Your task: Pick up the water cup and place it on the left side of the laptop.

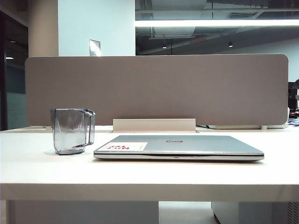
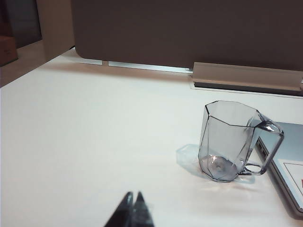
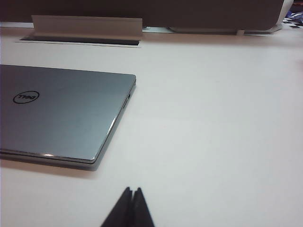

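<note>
Standing upright on the tabletop (image 1: 37, 168), the water cup (image 1: 71, 130) is sitting just left of the closed laptop (image 1: 180, 147), while the left claw (image 2: 132, 196) and right claw (image 3: 132, 191) are hovering clenched and empty.

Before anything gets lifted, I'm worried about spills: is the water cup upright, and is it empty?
Upright: the water cup stands on its base, rim up, beside the laptop. It looks empty; its bottom shows through clear walls.
</note>
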`<action>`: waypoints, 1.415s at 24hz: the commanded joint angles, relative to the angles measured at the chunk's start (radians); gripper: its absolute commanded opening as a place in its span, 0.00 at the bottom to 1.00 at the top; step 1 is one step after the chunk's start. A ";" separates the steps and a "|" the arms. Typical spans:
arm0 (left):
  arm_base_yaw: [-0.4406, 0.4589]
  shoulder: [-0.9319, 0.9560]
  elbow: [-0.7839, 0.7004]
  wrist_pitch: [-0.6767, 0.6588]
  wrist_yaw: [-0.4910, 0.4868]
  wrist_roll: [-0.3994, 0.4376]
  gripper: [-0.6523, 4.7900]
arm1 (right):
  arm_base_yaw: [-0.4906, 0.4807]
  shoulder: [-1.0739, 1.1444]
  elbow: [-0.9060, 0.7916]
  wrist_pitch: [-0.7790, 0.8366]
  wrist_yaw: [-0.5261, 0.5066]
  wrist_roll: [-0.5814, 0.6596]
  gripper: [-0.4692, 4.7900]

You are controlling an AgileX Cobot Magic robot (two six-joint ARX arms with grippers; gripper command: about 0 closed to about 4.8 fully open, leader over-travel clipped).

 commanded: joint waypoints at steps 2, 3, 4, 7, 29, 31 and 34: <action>0.001 0.001 0.003 0.008 0.004 0.000 0.11 | 0.000 -0.002 -0.006 0.011 0.006 -0.003 0.08; 0.001 0.001 0.003 0.008 0.004 0.000 0.11 | 0.000 -0.002 -0.006 0.011 0.006 -0.003 0.08; 0.001 0.001 0.003 0.009 0.004 0.000 0.11 | 0.000 -0.002 -0.006 0.011 0.006 -0.003 0.08; 0.001 0.001 0.003 0.009 0.004 0.000 0.11 | 0.000 -0.002 -0.006 0.011 0.006 -0.003 0.08; -0.003 0.001 0.007 0.009 0.108 0.000 0.11 | 0.002 -0.002 -0.002 0.103 -0.462 0.163 0.08; -0.003 0.001 0.010 0.005 0.122 -0.002 0.11 | 0.002 -0.002 -0.002 0.118 -0.516 0.163 0.08; -0.003 0.007 0.052 -0.035 0.148 -0.011 0.11 | 0.002 -0.002 -0.002 0.135 -0.579 0.163 0.08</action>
